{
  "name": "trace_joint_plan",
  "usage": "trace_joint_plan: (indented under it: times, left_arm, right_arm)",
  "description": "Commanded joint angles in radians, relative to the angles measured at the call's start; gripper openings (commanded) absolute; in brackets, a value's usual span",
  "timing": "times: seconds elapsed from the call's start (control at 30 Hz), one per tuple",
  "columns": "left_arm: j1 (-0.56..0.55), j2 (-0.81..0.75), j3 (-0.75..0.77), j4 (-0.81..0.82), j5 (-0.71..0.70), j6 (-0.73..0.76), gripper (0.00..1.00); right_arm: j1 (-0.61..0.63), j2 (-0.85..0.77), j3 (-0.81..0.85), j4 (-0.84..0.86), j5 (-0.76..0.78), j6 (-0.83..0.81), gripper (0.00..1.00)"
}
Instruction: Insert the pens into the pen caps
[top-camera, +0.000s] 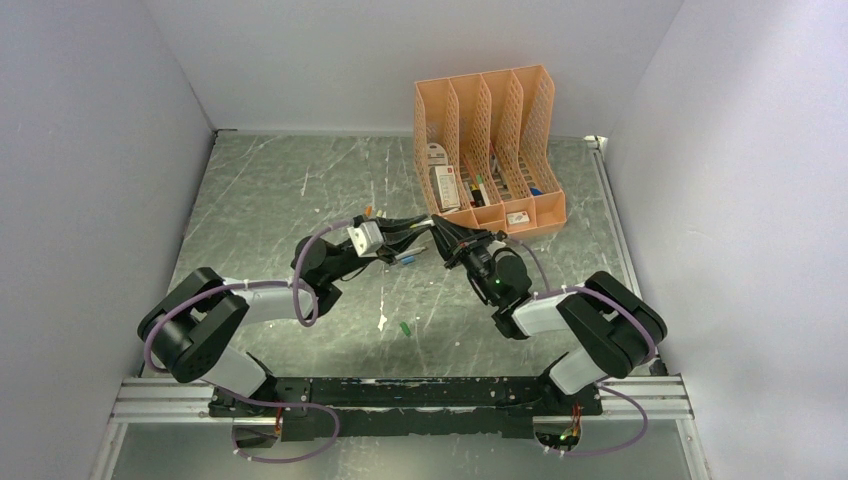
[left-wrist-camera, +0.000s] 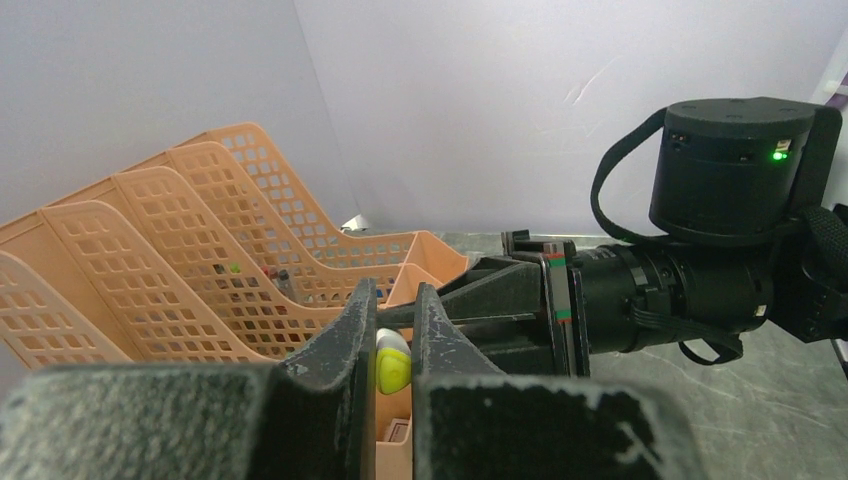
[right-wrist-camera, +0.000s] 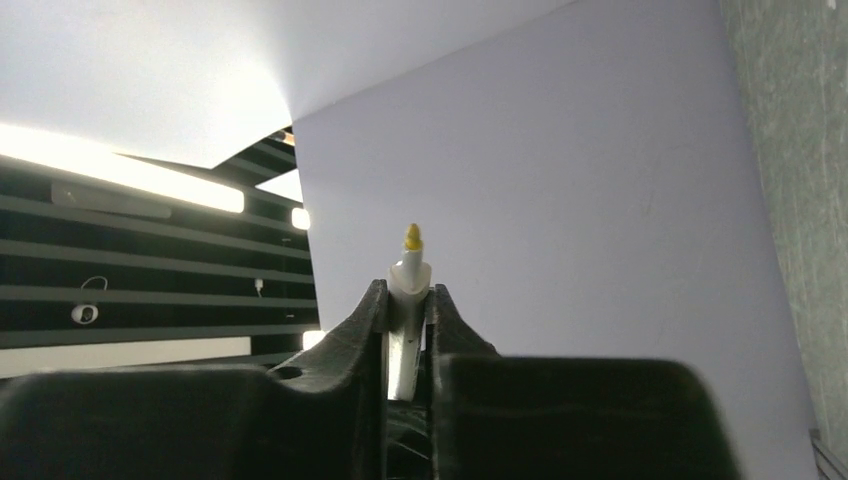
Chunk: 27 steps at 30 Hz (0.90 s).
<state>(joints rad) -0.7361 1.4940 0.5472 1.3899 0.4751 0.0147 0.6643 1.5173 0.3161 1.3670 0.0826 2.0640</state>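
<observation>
My left gripper (top-camera: 420, 228) is shut on a small yellow-green cap (left-wrist-camera: 393, 370), with a white part right behind it. My right gripper (top-camera: 447, 240) is shut on a slim white pen (right-wrist-camera: 405, 330) whose yellow tip (right-wrist-camera: 411, 237) sticks out past the fingertips. The two grippers meet tip to tip above the table, just in front of the organiser. In the left wrist view the right gripper (left-wrist-camera: 500, 300) sits directly beyond my left fingers (left-wrist-camera: 360, 330). A loose green cap (top-camera: 405, 327) lies on the table nearer the bases. A small blue piece (top-camera: 406, 258) lies under the left gripper.
A peach lattice organiser (top-camera: 490, 150) stands at the back right, just behind the grippers, with pens and small items in its slots; it also shows in the left wrist view (left-wrist-camera: 200, 250). A small orange piece (top-camera: 370, 211) lies just behind the left gripper. Grey walls enclose the table.
</observation>
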Motion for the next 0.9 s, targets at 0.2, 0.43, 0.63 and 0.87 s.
trace_joint_plan:
  times: [0.2, 0.43, 0.63, 0.87]
  left_arm:
    - [-0.023, -0.102, 0.069, -0.229, 0.126, -0.125, 0.54]
    - [0.006, -0.172, 0.312, -0.709, 0.243, -0.296, 0.80]
    - [0.114, -0.136, 0.276, -0.371, 0.541, -0.618, 0.82]
    - [0.210, -0.036, 0.269, 0.068, 0.678, -1.032, 0.82]
  right_arm:
    - [-0.048, 0.012, -0.008, 0.227, 0.023, -0.143, 0.00]
    - [-0.133, -0.008, -0.026, 0.279, -0.156, -0.414, 0.00]
    - [-0.147, -0.154, -0.046, 0.211, -0.268, -0.685, 0.00]
    - [-0.111, -0.525, 0.162, -0.494, -0.383, -1.263, 0.00]
